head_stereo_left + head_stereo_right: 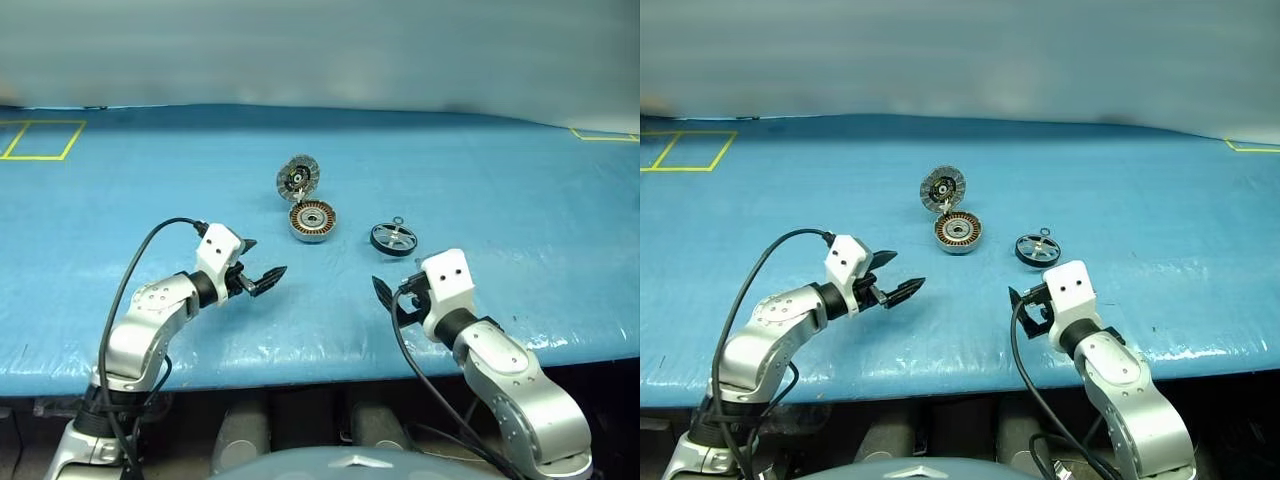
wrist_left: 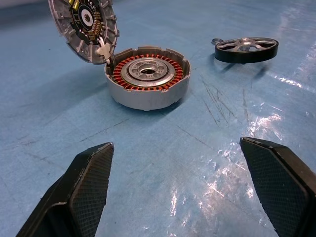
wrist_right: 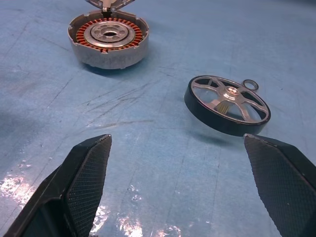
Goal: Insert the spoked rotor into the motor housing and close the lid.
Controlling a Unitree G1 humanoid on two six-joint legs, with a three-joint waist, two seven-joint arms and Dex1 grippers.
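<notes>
Both tools, left (image 1: 262, 268) and right (image 1: 1025, 306), hang released and empty. The spoked rotor (image 3: 227, 104) lies tilted on the worktop (image 1: 520, 180) beside the motor housing (image 2: 148, 77), its lid (image 2: 84, 22) raised. A pinch on the tilted rim may flick the rotor away.

You had three small parts on the blue table (image 1: 520, 180). The motor housing (image 2: 148, 79) was a round grey cup that sat flat. Inside it you could see a ring of copper-brown coils around a silver middle with a hole. Its lid (image 2: 84, 27) was a round grey disc, joined to the cup at one edge. It stood open and tilted up behind the cup, and its ribbed inner side with a dark middle faced you. The spoked rotor (image 3: 227, 103) was a dark ring with shiny silver spokes. It lay near the housing on its right, apart from it, a little tipped.
</notes>
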